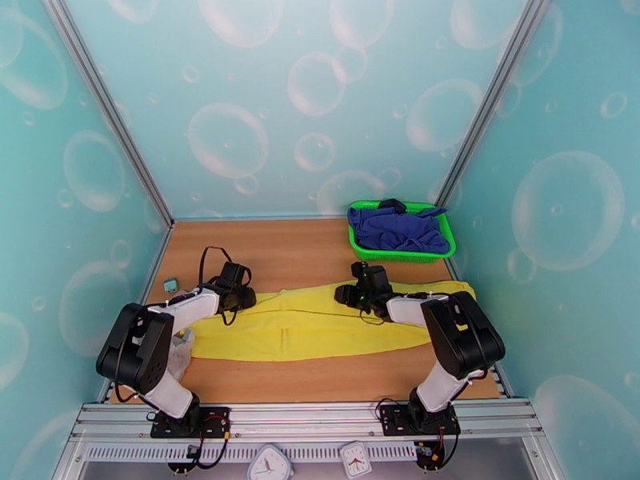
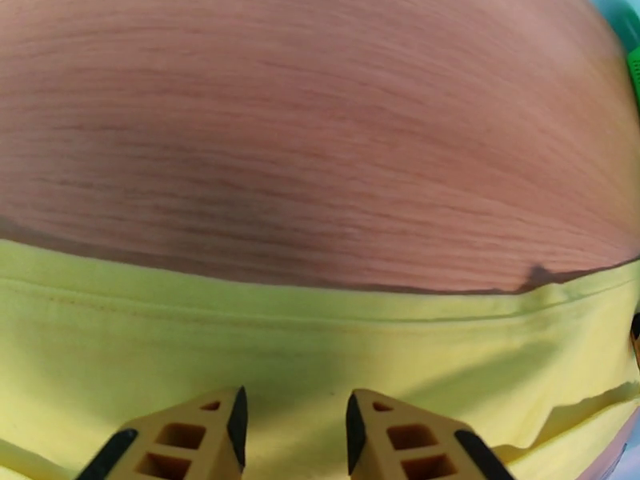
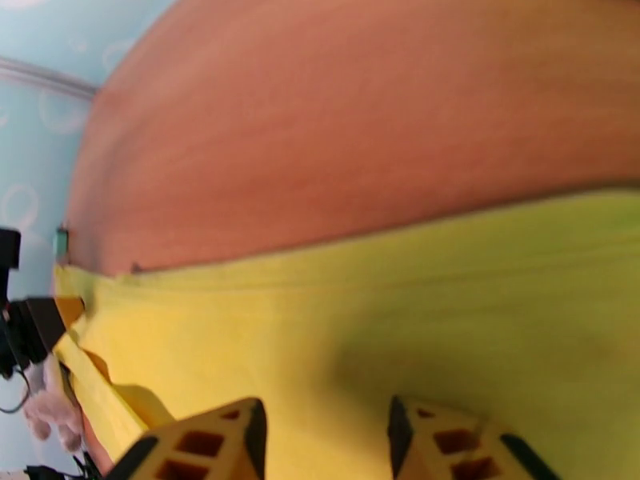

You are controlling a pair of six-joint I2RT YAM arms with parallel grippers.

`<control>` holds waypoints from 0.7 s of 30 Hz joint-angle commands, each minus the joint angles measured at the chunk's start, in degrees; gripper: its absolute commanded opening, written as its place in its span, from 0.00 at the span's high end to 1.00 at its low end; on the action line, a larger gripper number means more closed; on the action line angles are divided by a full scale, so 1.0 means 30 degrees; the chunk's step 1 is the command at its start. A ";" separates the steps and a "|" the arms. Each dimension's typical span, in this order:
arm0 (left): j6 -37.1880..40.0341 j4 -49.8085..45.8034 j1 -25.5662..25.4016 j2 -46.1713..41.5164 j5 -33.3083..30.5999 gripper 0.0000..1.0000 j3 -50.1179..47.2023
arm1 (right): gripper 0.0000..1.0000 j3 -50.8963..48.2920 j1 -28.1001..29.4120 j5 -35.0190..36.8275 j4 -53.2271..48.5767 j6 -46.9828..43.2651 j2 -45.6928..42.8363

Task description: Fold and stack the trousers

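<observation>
Trousers [image 1: 312,331] spread flat left to right across the near half of the bench [image 1: 280,250]. Left hand [image 2: 296,414] and right hand [image 3: 326,430] both released, jaws apart over the fabric's far edge, nothing gripped. Green basket [image 1: 392,255] far right.

My left arm [image 1: 186,307] covers part of the left end of the trousers [image 1: 312,330], and a pale plush toy lies half under my elbow. My right arm [image 1: 436,314] hides part of the trousers' right end. A small teal thing [image 1: 170,285] near the wall is too small to name. A clock [image 1: 270,464] is cut by the bottom edge. On my wrist cameras the left fingers [image 2: 200,434] and right fingers [image 3: 216,442] are cropped below, and the right one's picture is blurred.
</observation>
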 commanded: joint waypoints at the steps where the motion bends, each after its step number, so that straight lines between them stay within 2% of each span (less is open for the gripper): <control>1: 0.0022 -0.0982 -0.0010 0.0609 -0.1648 0.61 0.0606 | 0.54 0.0115 0.0457 0.0040 -0.0171 0.0731 0.1304; 8: -0.0038 0.0618 0.1529 0.3598 -0.1019 0.63 0.1860 | 0.54 0.0081 -0.0132 0.0677 -0.0295 0.0621 0.2232; 12: 0.0350 0.0810 0.2123 0.5643 -0.0881 0.63 0.4349 | 0.54 0.1650 -0.0496 0.1375 -0.0603 0.0131 0.2754; 16: 0.1073 0.0252 0.2612 0.7570 -0.0723 0.64 0.7439 | 0.54 0.3489 -0.0499 0.0930 -0.1424 -0.1075 0.3078; 19: 0.1900 -0.0250 0.2505 0.7749 -0.1098 0.64 0.8752 | 0.54 0.3822 0.0145 0.1143 -0.1939 -0.2358 0.2012; 21: 0.2482 0.0227 0.2283 0.6865 -0.1508 0.63 0.8344 | 0.54 0.3511 0.0691 0.1257 -0.2009 -0.3408 0.1108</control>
